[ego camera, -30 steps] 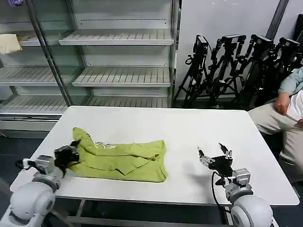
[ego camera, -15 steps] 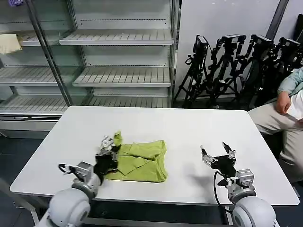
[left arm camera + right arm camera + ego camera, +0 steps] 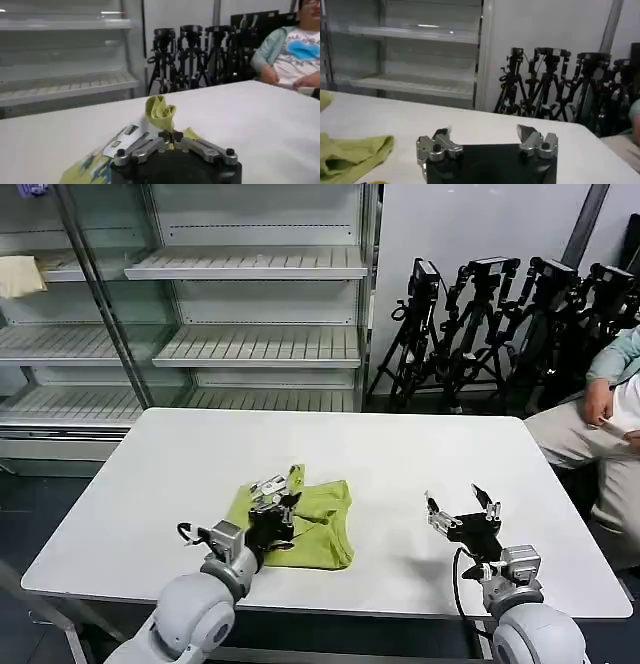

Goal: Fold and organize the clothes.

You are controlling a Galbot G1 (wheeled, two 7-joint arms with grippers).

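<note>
The clothes, a lime-green shirt [image 3: 318, 522], lie folded over on the white table [image 3: 150, 484], near its front middle. My left gripper [image 3: 281, 497] is shut on a bunched edge of the shirt and holds it raised over the shirt's middle. In the left wrist view that pinched fold [image 3: 160, 112] stands up from the closed left gripper [image 3: 170, 135], with a white label [image 3: 124, 140] beside it. My right gripper [image 3: 462, 506] hovers open over bare table to the right of the shirt. The right wrist view shows the right gripper [image 3: 483, 135] holding nothing, the shirt [image 3: 355, 152] off to one side.
Metal shelving [image 3: 250, 304] stands behind the table, with a pale cream cloth [image 3: 20, 276] on a shelf at the far left. Black tripods [image 3: 500, 324] are stacked at the back right. A seated person [image 3: 600, 424] is at the table's right edge.
My left gripper has carried the shirt's left edge rightward across the table, folding it over the rest. The shirt now covers about half its former width. The right gripper barely moved.
</note>
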